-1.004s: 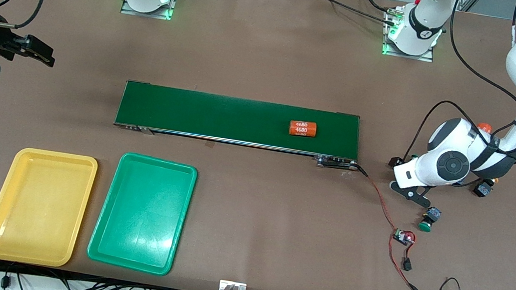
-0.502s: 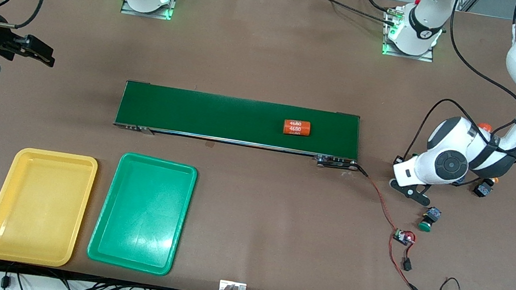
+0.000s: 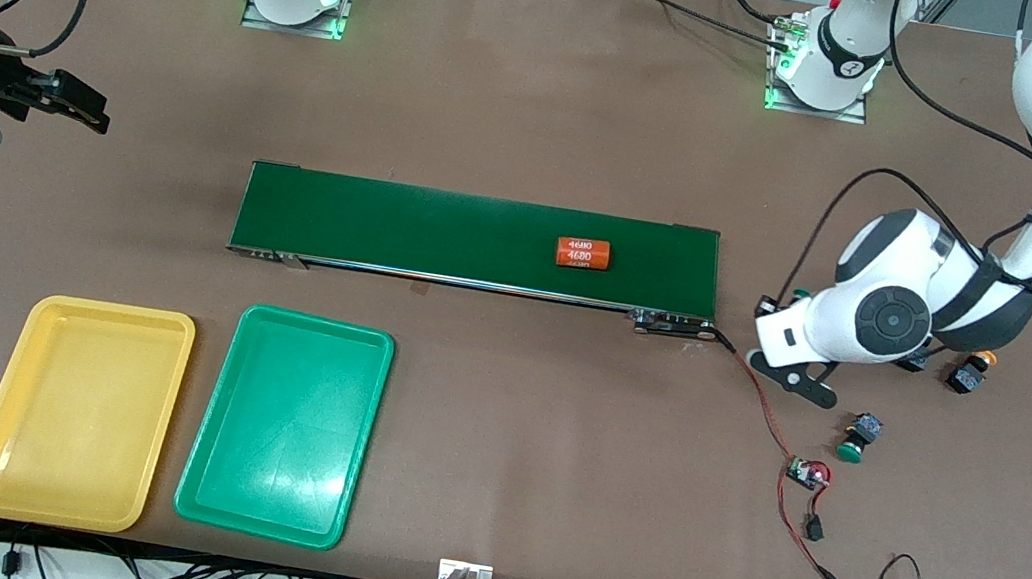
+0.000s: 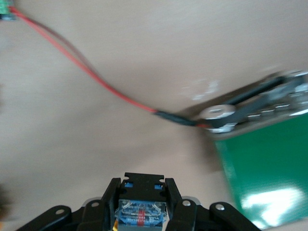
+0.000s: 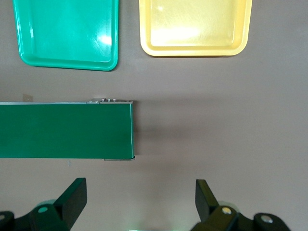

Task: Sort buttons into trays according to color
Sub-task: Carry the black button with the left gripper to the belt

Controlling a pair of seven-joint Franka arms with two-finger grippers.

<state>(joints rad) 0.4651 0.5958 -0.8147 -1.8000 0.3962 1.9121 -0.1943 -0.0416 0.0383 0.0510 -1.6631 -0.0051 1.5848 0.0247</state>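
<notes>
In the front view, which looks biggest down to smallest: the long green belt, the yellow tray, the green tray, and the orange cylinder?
1. Green belt
2. Yellow tray and green tray: they look about alike, so no ranking between them
3. Orange cylinder

Orange cylinder (image 3: 582, 254) on dark green belt (image 3: 443, 235); red wire (image 3: 767, 411) beside it

Left gripper (image 4: 142, 211) jaws clamped; right gripper (image 5: 139, 202) jaws wide, waiting.

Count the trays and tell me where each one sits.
2. The yellow tray lies toward the right arm's end of the table; the green tray sits beside it, toward the left arm's side. None appears hidden.
</notes>
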